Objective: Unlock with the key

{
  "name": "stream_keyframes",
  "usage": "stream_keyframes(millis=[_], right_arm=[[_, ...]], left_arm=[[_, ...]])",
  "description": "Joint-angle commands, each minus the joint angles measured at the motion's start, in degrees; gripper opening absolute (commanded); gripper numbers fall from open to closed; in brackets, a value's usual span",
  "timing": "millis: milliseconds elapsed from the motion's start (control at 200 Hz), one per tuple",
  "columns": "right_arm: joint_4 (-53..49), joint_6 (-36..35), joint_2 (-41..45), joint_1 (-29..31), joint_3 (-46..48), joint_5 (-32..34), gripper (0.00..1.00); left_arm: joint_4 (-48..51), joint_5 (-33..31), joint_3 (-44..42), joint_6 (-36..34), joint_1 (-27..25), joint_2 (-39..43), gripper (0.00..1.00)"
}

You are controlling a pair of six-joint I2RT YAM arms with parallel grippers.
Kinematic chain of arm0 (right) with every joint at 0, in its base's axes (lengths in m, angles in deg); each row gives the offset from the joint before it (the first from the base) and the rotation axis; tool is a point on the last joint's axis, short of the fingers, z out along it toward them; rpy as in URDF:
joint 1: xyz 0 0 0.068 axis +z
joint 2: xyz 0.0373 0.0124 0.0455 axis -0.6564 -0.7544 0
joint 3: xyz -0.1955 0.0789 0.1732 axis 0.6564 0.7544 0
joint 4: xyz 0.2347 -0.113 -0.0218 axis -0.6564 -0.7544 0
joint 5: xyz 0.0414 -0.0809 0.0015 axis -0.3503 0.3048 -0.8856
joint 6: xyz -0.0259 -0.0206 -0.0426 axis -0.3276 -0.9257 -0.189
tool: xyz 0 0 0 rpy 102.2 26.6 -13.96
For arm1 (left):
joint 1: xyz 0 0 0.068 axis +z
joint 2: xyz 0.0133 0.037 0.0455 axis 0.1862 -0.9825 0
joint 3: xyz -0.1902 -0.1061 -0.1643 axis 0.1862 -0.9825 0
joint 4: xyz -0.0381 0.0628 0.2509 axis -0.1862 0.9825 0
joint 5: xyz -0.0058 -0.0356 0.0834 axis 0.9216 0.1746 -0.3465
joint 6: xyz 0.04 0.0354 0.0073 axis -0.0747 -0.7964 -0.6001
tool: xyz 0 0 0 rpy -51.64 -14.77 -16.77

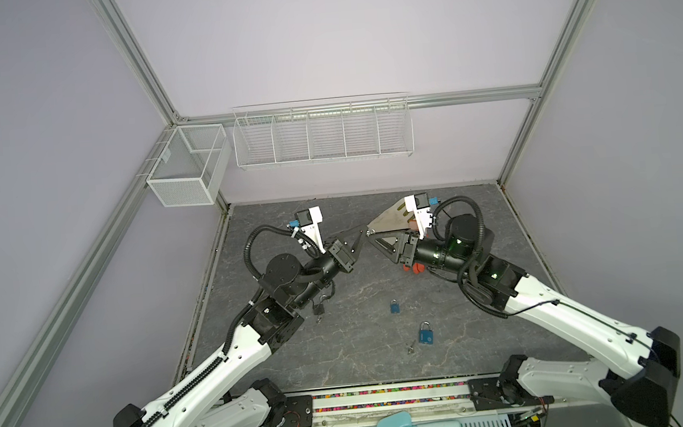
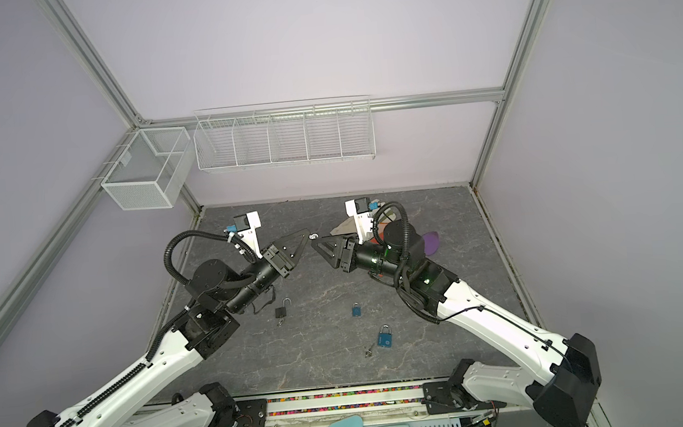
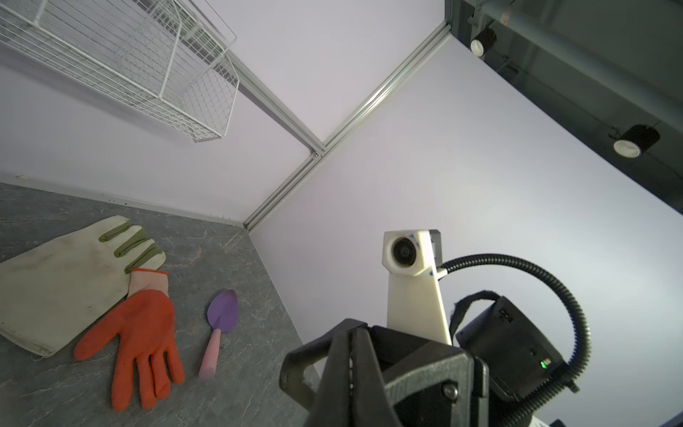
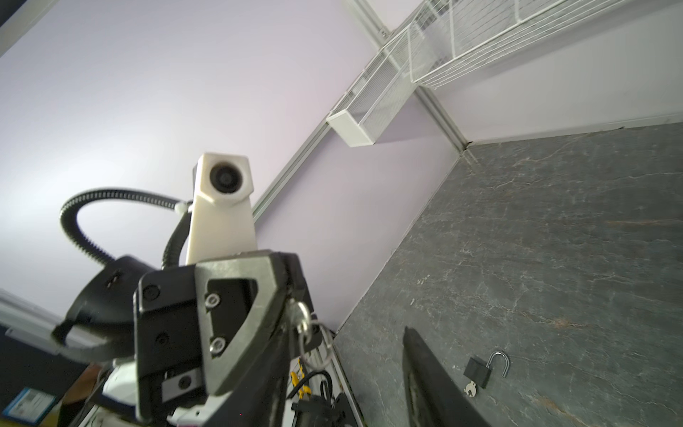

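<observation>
Top views both show the grey stone-patterned table (image 1: 369, 371) with the two arms raised over its rear middle, their tips nearly meeting. The left gripper (image 1: 360, 234) has its jaws pressed together, seen as one closed seam in the left wrist view (image 3: 351, 355). The right gripper (image 2: 319, 245) faces it tip to tip. In the right wrist view its jaws stand apart with nothing clamped between them, one dark finger (image 4: 425, 373) reaching past the left gripper's end. Whether that finger touches anything there I cannot tell.

Only the left wrist view shows plainly what lies behind the right arm: a cream glove (image 3: 63, 281), an orange glove (image 3: 144, 340) partly over it, and a purple trowel (image 3: 221, 314) just beside them.

Only the top views show the larger blue padlock (image 1: 426, 336) near the front with loose keys (image 1: 410, 348) just beside it, and the smaller blue padlock (image 1: 395, 307) a little further back, both with shackles down.

The black padlock (image 2: 281, 312) lies on the table near the left arm. The right wrist view shows its shackle swung open and a second key (image 4: 470, 388) at its base.

The key (image 4: 295, 312) is pinched at the left gripper's tip, held up off the table, with its ring (image 4: 305, 325) dangling. In a top view only the ring (image 2: 313, 236) shows.
</observation>
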Motion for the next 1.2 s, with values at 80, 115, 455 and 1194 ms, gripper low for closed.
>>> stream_keyframes(millis=[80, 115, 455, 1194], right_arm=[[-0.58, -4.53, 2.42, -2.52, -1.74, -13.43, 0.47], [-0.84, -4.45, 2.22, -2.67, -2.01, -14.35, 0.45], [3.51, 0.95, 1.87, -6.48, 0.11, -18.95, 0.33], [4.74, 2.02, -0.77, -7.09, -0.72, -23.62, 0.16]], left_arm=[[10.47, 5.9, 3.93, -7.3, 0.15, -1.59, 0.0], [10.44, 6.37, 4.06, -7.81, 0.15, -1.63, 0.0], [10.82, 6.77, 4.83, -9.29, 0.18, -1.19, 0.0], [8.06, 6.79, 4.87, -7.75, 0.7, -0.94, 0.0]])
